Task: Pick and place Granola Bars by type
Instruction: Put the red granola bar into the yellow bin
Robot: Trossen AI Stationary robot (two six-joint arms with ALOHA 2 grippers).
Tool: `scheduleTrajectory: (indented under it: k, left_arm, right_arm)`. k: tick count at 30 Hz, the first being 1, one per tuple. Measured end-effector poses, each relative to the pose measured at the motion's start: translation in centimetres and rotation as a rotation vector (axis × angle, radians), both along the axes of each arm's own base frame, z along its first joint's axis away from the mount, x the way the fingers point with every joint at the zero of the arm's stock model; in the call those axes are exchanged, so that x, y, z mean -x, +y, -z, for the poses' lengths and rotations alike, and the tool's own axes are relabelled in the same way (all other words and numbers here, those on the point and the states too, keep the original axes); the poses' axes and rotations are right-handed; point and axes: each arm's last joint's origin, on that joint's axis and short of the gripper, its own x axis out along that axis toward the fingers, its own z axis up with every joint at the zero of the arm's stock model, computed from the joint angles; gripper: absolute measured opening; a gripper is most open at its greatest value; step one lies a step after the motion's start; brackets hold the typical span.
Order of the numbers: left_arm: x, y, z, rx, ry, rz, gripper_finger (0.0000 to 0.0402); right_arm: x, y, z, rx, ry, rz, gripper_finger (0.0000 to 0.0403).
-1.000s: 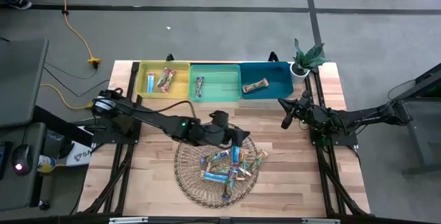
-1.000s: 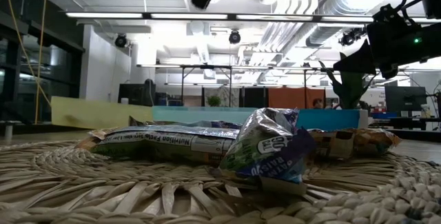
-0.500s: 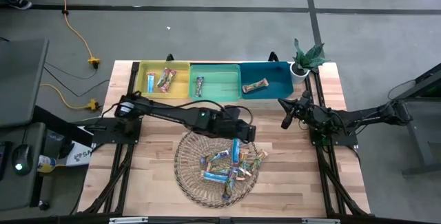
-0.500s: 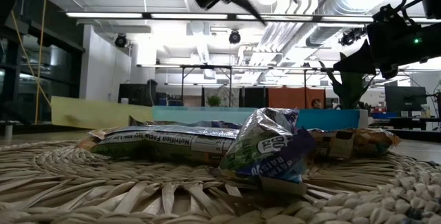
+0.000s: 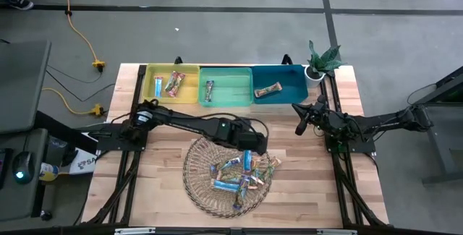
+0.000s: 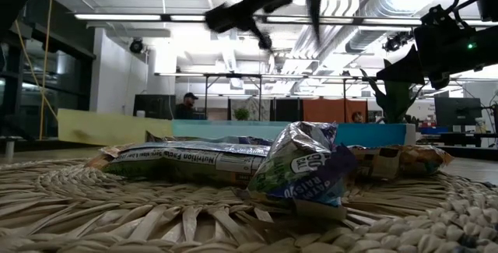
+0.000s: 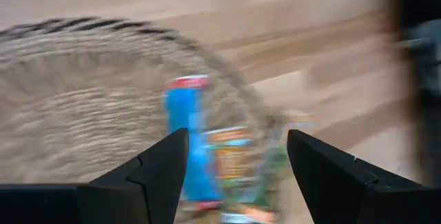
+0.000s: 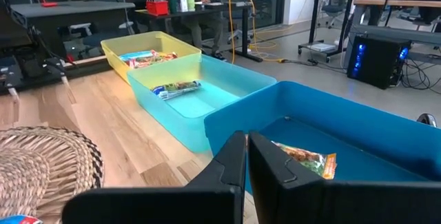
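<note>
Several shiny wrapped granola bars (image 5: 239, 173) lie heaped on the round wicker plate (image 5: 199, 191); in the low view they fill the middle (image 6: 296, 167). More bars lie in the yellow bin (image 5: 168, 84), the green bin (image 5: 209, 90) and the teal bin (image 5: 268, 89). My left gripper (image 5: 249, 146) hangs open above the plate's far part, over a blue bar (image 7: 186, 141) that shows between its fingers (image 7: 238, 162). It touches nothing. My right gripper (image 5: 300, 123) waits shut (image 8: 247, 162) near the teal bin, to the right of the plate.
The three bins stand side by side along the table's far edge, with a small potted plant (image 5: 322, 60) at their right end. Bare wood lies to the left and right of the plate. A person (image 6: 187, 105) shows in the room behind.
My left arm has stretched out farther over the plate's far rim, and its gripper has come down toward the bars, turning as it went. The bars and my right arm have stayed still.
</note>
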Motion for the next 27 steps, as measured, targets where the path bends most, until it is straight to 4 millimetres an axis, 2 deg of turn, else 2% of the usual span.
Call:
scheduleTrajectory:
  k: [6, 7, 9, 11, 14, 15, 23, 27]
  left_arm:
    - [-1.4, -0.2, 3.3, 0.061, 0.063, 0.02, 0.0243]
    - [-2.0, -0.3, 3.6, 0.071, 0.03, 0.021, 0.0243]
    - [-1.6, -0.2, 4.1, 0.068, 0.088, 0.022, 0.0243]
    - [-2.3, -0.4, 4.4, 0.086, 0.043, 0.024, 0.0243]
    - [-2.0, -0.1, 5.5, 0.08, 0.119, 0.025, 0.0243]
    - [-2.6, -0.1, 6.0, 0.089, 0.099, 0.029, 0.0243]
    - [-3.1, 0.6, 7.5, 0.116, 0.137, 0.051, 0.0243]
    - [-3.1, 0.8, 7.4, 0.102, 0.136, 0.043, 0.0243]
  right_arm:
    - [0.0, 0.0, 0.0, 0.0, 0.003, 0.002, 0.0]
    - [0.0, 0.0, 0.0, 0.0, -0.001, 0.002, 0.0]
    - [0.0, 0.0, 0.0, -0.001, -0.002, -0.003, 0.0]
    - [0.0, 0.0, 0.0, -0.001, 0.002, -0.007, 0.0]
    - [-0.1, 0.1, 0.0, -0.004, 0.004, -0.023, 0.0]
    - [-0.1, 0.1, 0.1, -0.004, 0.007, -0.027, 0.0]
    - [-0.2, 0.1, 0.2, -0.008, 0.017, -0.056, 0.0]
    - [-0.2, 0.1, 0.2, -0.008, 0.019, -0.056, 0.0]
